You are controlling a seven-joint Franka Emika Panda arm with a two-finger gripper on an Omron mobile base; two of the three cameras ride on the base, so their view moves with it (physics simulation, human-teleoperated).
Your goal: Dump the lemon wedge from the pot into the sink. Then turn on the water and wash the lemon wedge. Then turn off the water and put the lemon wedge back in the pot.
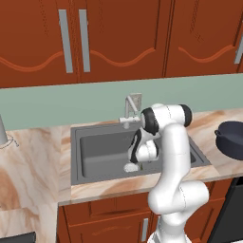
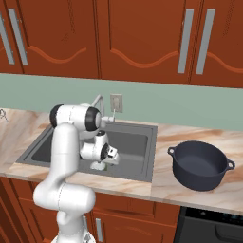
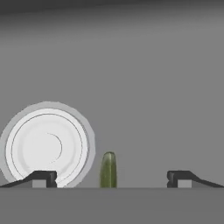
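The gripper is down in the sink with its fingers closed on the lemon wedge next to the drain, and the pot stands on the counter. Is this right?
Not quite. In the hand view the gripper is open: the lemon wedge lies between its fingertips, touching neither. The rest holds: it is low in the sink, beside the drain, and the pot stands on the counter.

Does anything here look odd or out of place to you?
Only one thing: a lemon wedge lies on the floor of the sink beside the drain, between the fingers of the open hand. The pot stands upright on the counter.
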